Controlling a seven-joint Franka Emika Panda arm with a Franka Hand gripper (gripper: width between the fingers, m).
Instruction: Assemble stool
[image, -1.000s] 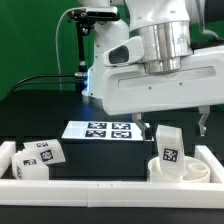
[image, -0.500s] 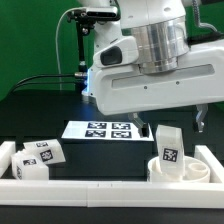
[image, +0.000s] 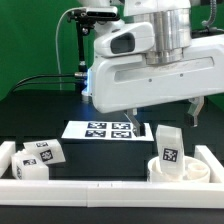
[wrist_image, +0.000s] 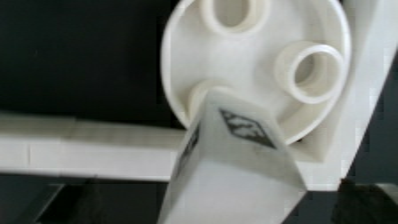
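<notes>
The hand (image: 164, 111) hangs above the tabletop (image: 30, 120) with its fingers (image: 133, 112) spread to full width and nothing between them. The round seat (image: 188, 172) lies at the near right of the exterior view, inside the white frame rail (image: 100, 187). One leg (image: 168, 146) stands upright on the seat, tag toward the camera. A second leg (image: 38, 158) lies on its side at the near left. The marker board (image: 103, 130) lies flat farther back.

Robotics lab: green backdrop (image: 30, 40), black table (image: 40, 108), tagged marker board (image: 108, 129)
</notes>
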